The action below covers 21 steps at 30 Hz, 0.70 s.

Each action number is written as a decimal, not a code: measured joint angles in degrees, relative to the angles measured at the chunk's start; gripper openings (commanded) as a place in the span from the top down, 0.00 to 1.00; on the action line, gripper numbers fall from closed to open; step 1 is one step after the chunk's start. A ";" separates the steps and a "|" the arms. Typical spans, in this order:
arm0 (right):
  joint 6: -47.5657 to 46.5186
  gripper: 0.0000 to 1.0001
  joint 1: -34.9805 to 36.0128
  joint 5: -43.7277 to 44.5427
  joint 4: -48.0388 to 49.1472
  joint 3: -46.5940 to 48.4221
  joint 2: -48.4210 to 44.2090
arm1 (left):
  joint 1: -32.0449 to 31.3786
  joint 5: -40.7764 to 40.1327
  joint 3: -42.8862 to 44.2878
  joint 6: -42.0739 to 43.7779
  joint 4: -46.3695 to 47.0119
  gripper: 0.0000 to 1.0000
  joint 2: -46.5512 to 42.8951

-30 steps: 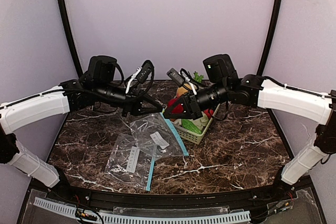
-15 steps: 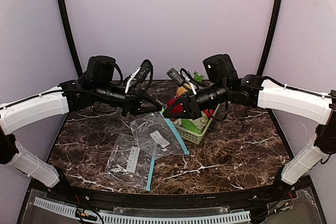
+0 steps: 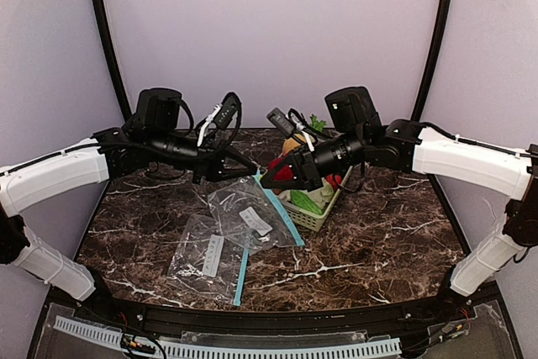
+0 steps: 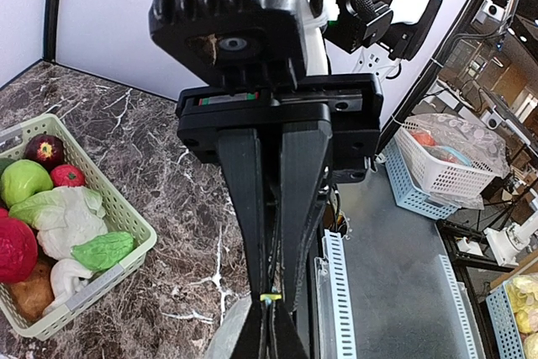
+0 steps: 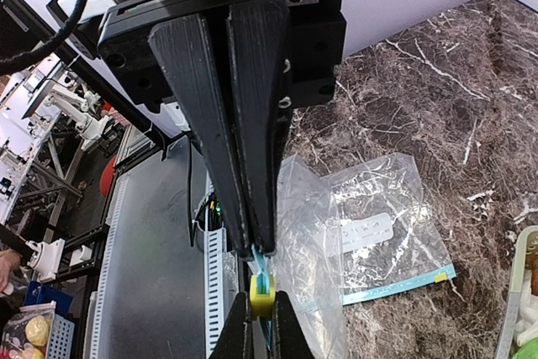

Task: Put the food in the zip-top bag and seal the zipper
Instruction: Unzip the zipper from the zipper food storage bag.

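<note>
A clear zip-top bag (image 3: 250, 218) hangs by one corner of its blue zipper strip (image 3: 277, 213), its lower part resting on the marble table, and it looks empty. My left gripper (image 3: 250, 176) (image 4: 271, 292) is shut on the blue strip just beside the bag's yellow slider (image 5: 261, 295). Tip to tip with it, my right gripper (image 3: 267, 181) (image 5: 262, 250) is shut on the slider. The food (image 3: 313, 199) lies in a pale green basket (image 3: 307, 218) behind the right gripper: a red apple (image 4: 44, 150), a green apple (image 4: 23, 181), a pale leafy vegetable (image 4: 65, 218) and a green vegetable (image 4: 102, 250).
A second clear zip-top bag (image 3: 206, 258) (image 5: 388, 223) lies flat on the table in front of the hanging one, its blue zipper (image 3: 242, 273) along its right side. A slotted white rail (image 3: 252, 349) runs along the front.
The left arm has drawn back slightly to the left, the blue strip still in its grip. The right arm and the basket have not moved.
</note>
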 measured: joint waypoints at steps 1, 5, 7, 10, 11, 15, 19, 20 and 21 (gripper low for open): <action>0.00 1.00 0.00 0.02 0.11 0.00 0.00 | 0.15 0.02 -0.02 -0.17 0.04 0.99 -0.15; 0.00 1.00 0.00 0.04 0.28 0.00 0.00 | 0.83 0.17 -0.02 -0.85 0.26 0.99 -0.74; 0.00 1.00 0.00 0.07 0.26 0.00 0.00 | 1.07 0.22 -0.02 -1.03 0.26 0.99 -0.92; -0.02 1.00 0.00 0.07 0.24 0.00 0.00 | 1.31 0.24 -0.04 -1.18 0.28 0.99 -1.18; 0.00 1.00 0.00 0.07 0.24 0.00 0.00 | 1.38 0.24 -0.04 -1.20 0.28 0.99 -1.27; 0.00 1.00 0.00 0.09 0.24 0.00 0.00 | 1.95 0.28 -0.11 -1.27 0.33 0.99 -1.51; 0.00 1.00 0.00 0.35 0.46 0.00 0.02 | 2.67 0.31 -0.48 -1.49 0.50 0.99 -2.03; 0.00 1.00 0.00 0.44 0.66 0.00 0.02 | 2.82 0.33 -0.55 -1.55 0.59 0.99 -2.16; 0.00 1.00 0.00 0.50 0.79 0.00 0.02 | 2.95 0.37 -0.59 -1.64 0.68 0.99 -2.27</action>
